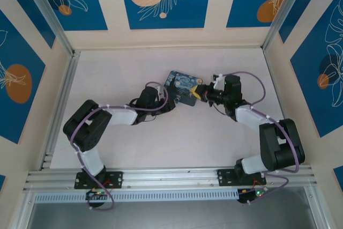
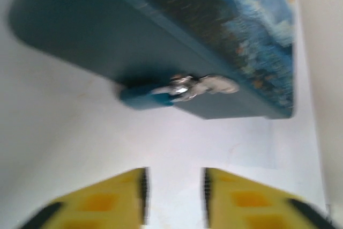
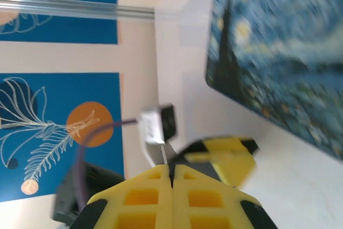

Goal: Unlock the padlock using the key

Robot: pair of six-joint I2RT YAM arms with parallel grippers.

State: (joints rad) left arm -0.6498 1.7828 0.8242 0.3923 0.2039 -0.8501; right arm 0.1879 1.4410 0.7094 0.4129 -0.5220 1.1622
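Mid-frame in the left wrist view, the padlock (image 2: 149, 96) sits against the painted box (image 2: 80, 30) above the left gripper's (image 2: 174, 199) parted fingers, while low-centre in the right wrist view the right gripper (image 3: 171, 171) pinches the key (image 3: 164, 156).

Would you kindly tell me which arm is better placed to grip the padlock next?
Left. The left claw, open, points straight at the padlock on the side of the box; the right claw is shut on the key.
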